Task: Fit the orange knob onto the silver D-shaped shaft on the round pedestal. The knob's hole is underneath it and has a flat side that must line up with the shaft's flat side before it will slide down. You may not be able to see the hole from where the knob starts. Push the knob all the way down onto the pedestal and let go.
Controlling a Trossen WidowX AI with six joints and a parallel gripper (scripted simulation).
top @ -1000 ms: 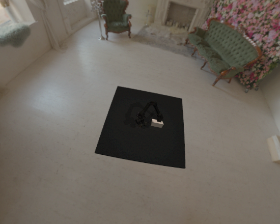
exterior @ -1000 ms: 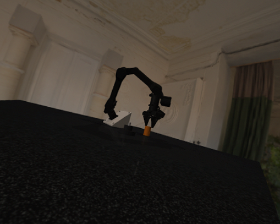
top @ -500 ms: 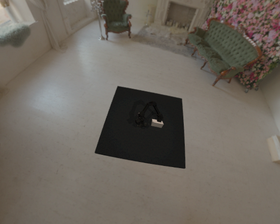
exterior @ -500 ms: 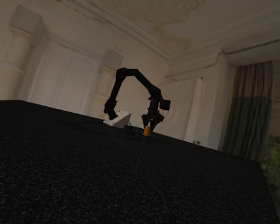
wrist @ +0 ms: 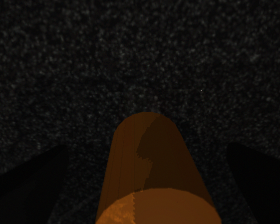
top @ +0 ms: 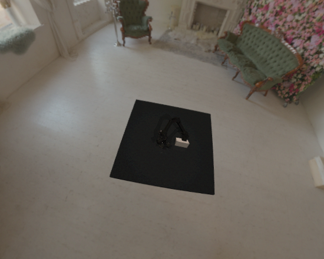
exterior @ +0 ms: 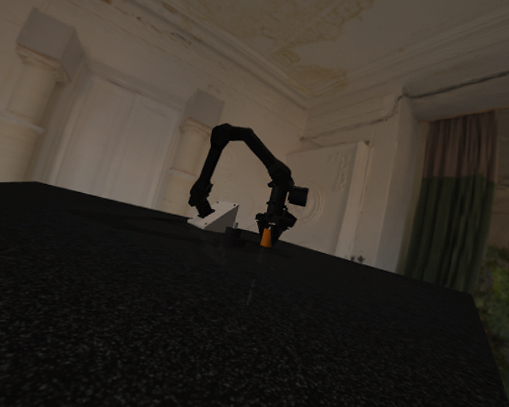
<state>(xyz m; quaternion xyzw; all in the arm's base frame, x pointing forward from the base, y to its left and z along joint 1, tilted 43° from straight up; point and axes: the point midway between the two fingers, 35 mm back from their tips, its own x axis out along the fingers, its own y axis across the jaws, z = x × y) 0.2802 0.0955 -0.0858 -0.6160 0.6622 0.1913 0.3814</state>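
The orange knob (exterior: 266, 238) (wrist: 147, 167) stands upright on the black surface, its hole hidden underneath. My gripper (exterior: 268, 241) (wrist: 148, 151) is open and points down around the knob. In the wrist view one dark finger is on each side, with a gap between each finger and the knob. The round pedestal (exterior: 232, 237) is a low dark shape left of the knob in the exterior view. A short silver shaft (exterior: 236, 225) seems to rise from it; its flat side cannot be made out. I cannot make out knob or pedestal in the top view.
A white wedge-shaped block (top: 182, 142) (exterior: 221, 219) stands at the arm's base, beyond the pedestal from the knob. The black mat (top: 165, 173) (exterior: 252, 334) lies under the arm and ends well outside it.
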